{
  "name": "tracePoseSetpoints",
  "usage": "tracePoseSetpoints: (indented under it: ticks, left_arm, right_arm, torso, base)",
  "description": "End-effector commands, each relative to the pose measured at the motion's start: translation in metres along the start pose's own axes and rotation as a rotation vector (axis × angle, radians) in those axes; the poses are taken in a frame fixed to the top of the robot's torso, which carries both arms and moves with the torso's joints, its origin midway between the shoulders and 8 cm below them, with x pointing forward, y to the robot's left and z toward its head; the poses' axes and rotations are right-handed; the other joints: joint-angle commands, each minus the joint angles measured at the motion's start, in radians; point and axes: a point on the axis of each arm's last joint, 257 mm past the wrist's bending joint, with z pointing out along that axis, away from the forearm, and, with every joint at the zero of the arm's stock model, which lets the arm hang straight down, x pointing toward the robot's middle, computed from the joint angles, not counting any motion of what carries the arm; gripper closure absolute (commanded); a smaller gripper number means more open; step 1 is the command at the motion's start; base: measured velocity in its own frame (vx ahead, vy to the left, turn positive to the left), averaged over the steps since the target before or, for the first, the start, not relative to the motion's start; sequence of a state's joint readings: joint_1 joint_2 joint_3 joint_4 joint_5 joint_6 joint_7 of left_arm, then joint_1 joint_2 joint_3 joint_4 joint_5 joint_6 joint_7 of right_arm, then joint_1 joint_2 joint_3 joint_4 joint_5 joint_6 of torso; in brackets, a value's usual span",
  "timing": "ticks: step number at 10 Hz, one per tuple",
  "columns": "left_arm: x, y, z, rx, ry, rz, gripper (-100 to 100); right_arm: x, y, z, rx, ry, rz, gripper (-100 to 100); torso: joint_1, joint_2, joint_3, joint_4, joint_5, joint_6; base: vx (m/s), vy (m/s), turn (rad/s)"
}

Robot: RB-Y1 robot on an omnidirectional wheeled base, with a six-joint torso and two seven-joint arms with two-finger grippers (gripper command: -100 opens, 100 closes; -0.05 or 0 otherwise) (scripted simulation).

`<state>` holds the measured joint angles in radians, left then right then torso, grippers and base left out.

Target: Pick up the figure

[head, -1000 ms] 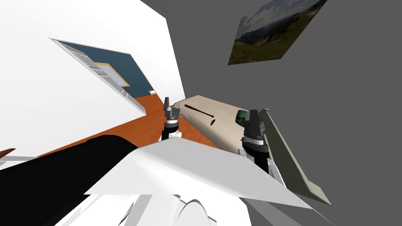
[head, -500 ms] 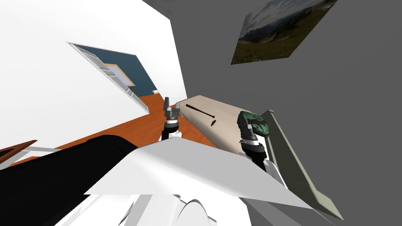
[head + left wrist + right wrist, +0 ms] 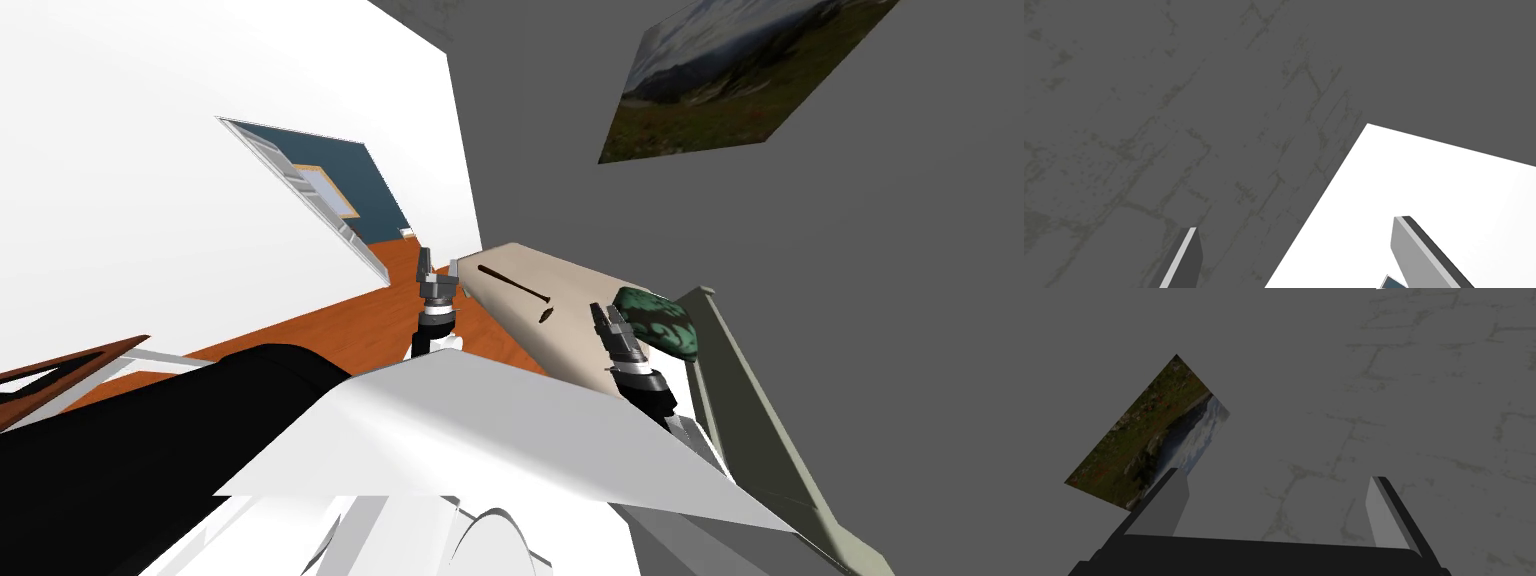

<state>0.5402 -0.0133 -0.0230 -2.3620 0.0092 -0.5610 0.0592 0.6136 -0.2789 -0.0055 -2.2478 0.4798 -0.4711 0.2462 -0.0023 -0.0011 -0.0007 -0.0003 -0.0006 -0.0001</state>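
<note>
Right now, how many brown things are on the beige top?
2: a long thin stick and a small piece past its end, toward the green pillow; the right arm may hide more.

Pillow [image 3: 660, 320]: dark green, pale green swirls. Bed [image 3: 580, 300]: beige. Floor [image 3: 370, 310]: orange-brown. Wall [image 3: 880, 300]: plain grey.

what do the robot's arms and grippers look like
Both match. The left gripper and right gripper each have two thin, flat, light grey blade-like fingers with dark edges, set on a dark box-shaped body. Below that, the head view shows stacked grey and white rings at each wrist, then a dark section on the right forearm. No cables or markings are visible.
</note>
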Motion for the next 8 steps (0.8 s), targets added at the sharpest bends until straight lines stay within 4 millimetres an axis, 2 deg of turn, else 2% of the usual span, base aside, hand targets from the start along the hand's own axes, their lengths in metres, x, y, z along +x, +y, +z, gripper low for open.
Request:
tracePoseSetpoints:
  ticks: [1, 2, 3, 4, 5, 6, 7, 8]
  left_arm:
    - [0.0, 0.0, 0.0, 0.0, 0.0, 0.0, 0]
    - [0.0, 0.0, 0.0, 0.0, 0.0, 0.0, 0]
    - [0.0, 0.0, 0.0, 0.0, 0.0, 0.0, 0]
    - [0.0, 0.0, 0.0, 0.0, 0.0, 0.0, 0]
    - [0.0, 0.0, 0.0, 0.0, 0.0, 0.0, 0]
    - [0.0, 0.0, 0.0, 0.0, 0.0, 0.0, 0]
    - [0.0, 0.0, 0.0, 0.0, 0.0, 0.0, 0]
    - [0.0, 0.0, 0.0, 0.0, 0.0, 0.0, 0]
  right_arm:
    - [0.014, -0.005, -0.003, 0.014, 0.044, -0.059, -100]
    - [0.031, -0.018, -0.014, 0.048, 0.107, -0.118, -100]
    - [0.034, -0.018, -0.014, 0.044, 0.121, -0.146, -100]
    - [0.05, -0.032, -0.027, 0.075, 0.186, -0.207, -100]
    - [0.053, -0.031, -0.027, 0.07, 0.198, -0.233, -100]
    - [0.068, -0.045, -0.041, 0.098, 0.264, -0.295, -100]
    - [0.071, -0.045, -0.042, 0.091, 0.277, -0.324, -100]
    - [0.085, -0.059, -0.058, 0.115, 0.344, -0.387, -100]
  torso:
    - [0.0, 0.0, 0.0, 0.0, 0.0, 0.0]
    - [0.0, 0.0, 0.0, 0.0, 0.0, 0.0]
    - [0.0, 0.0, 0.0, 0.0, 0.0, 0.0]
    - [0.0, 0.0, 0.0, 0.0, 0.0, 0.0]
    - [0.0, 0.0, 0.0, 0.0, 0.0, 0.0]
    - [0.0, 0.0, 0.0, 0.0, 0.0, 0.001]
    - [0.001, 0.0, 0.0, 0.0, 0.0, 0.0]
    - [0.001, -0.001, 0.0, 0.0, 0.0, 0.0]
  base:
    - [0.007, -0.031, 0.077]
    - [0.013, -0.035, 0.14]
    - [0.012, -0.032, 0.081]
    - [0.017, -0.033, 0.172]
    - [0.016, -0.03, 0.069]
    - [0.021, -0.023, 0.122]
    - [0.019, -0.025, 0.084]
    - [0.017, -0.026, 0.211]
